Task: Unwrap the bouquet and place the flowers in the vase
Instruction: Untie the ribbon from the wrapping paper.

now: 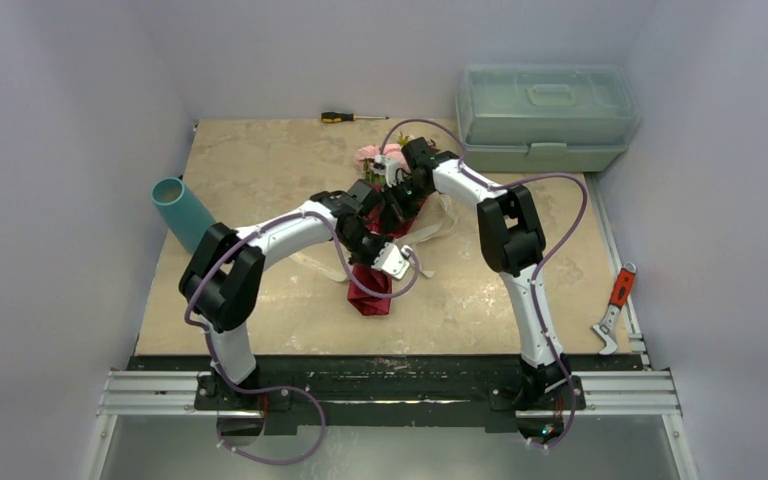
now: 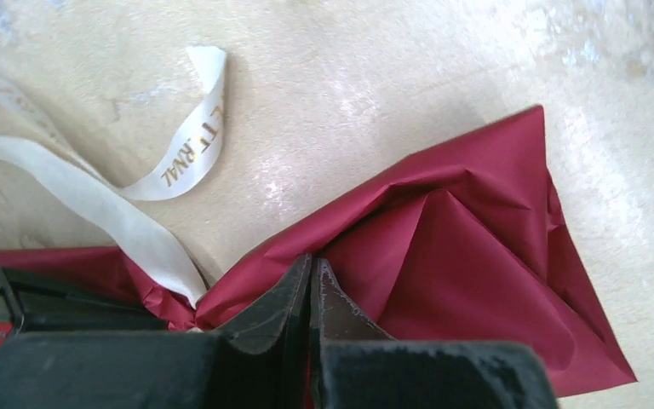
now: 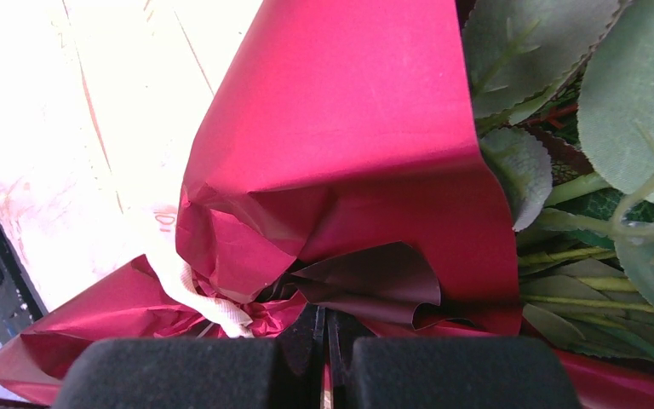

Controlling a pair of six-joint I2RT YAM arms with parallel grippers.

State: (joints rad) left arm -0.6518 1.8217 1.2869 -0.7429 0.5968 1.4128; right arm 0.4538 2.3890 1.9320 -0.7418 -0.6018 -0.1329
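Item 1: bouquet (image 1: 380, 262), lying mid-table, maroon paper (image 2: 477, 256) creased and partly spread, cream ribbon (image 2: 94, 196) trailing loose on the tabletop. I see the flowers (image 1: 380, 153) at its far end, pink heads pointing away from the arms.

Item 2: left gripper (image 2: 311, 290), jaws pressed together, tips against a paper fold beside the ribbon knot. I cannot tell whether paper is pinched.

Item 3: right gripper (image 3: 324, 328), jaws likewise closed, tips at the crumpled paper near the stems. Grip undetermined.

Item 4: vase (image 1: 182, 212), at the table's left edge, well apart from the bouquet.

Item 5: toolbox (image 1: 545, 115), far right corner; screwdriver (image 1: 350, 117), far edge.
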